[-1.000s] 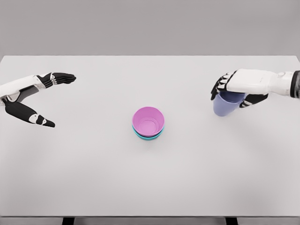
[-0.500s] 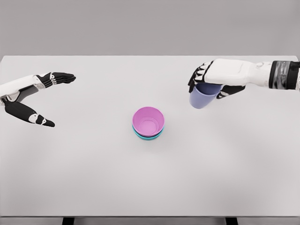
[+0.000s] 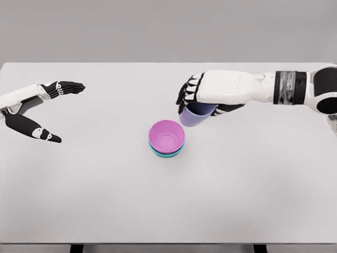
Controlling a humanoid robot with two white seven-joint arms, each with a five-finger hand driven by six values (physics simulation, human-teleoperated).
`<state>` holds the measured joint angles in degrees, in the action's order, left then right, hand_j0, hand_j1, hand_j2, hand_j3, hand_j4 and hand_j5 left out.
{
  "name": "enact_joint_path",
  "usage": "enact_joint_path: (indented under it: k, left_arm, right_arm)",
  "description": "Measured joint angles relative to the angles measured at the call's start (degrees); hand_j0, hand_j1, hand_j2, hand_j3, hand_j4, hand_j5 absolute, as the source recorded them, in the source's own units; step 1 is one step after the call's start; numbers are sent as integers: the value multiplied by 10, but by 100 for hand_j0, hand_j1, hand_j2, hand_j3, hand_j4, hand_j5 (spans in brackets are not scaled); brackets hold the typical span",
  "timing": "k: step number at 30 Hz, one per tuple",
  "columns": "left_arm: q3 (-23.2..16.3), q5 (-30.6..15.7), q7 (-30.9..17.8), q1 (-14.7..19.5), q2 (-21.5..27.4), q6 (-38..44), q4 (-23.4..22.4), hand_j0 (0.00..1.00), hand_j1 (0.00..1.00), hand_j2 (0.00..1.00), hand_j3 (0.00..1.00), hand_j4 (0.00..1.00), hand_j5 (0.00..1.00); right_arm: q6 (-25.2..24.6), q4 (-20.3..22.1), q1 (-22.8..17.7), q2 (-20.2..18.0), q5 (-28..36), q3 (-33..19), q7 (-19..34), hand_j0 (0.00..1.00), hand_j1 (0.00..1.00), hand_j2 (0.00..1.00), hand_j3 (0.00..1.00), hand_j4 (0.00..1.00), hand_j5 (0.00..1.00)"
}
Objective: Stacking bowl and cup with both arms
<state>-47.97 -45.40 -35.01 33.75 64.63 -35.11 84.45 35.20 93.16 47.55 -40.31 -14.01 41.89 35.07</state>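
Right hand point(image 3: 206, 95) grips the lavender cup point(image 3: 194, 116) from above, held just beside and upper right of the pink bowl point(image 3: 167, 135), which sits nested in a teal bowl point(image 3: 166, 153) mid-worktop point(image 3: 105, 200). Left hand point(image 3: 37, 108) spread wide, holding nothing, far left.

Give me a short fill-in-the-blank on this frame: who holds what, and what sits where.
1. The right hand grips the ____ cup from above.
2. The pink bowl sits nested in a ____ bowl.
3. The left hand is open and holds ____.
4. The bowls stand on a ____ table.

Missing words: purple; teal; nothing; white
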Motion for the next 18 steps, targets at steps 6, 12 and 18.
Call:
enact_joint_path:
  k: [6, 12, 18]
  left_arm:
    - [0, 0, 0, 0, 0, 0, 0, 100, 100, 100, 100, 100, 100]
    - [0, 0, 0, 0, 0, 0, 0, 100, 100, 100, 100, 100, 100]
    - [0, 0, 0, 0, 0, 0, -1, 100, 100, 100, 100, 100, 100]
  right_arm:
    - [0, 23, -1, 25, 0, 14, 0, 68, 68, 68, 68, 68, 68]
    - [0, 26, -3, 38, 1, 26, 0, 68, 68, 68, 68, 68, 68]
    - [0, 4, -2, 51, 0, 40, 0, 68, 68, 68, 68, 68, 68]
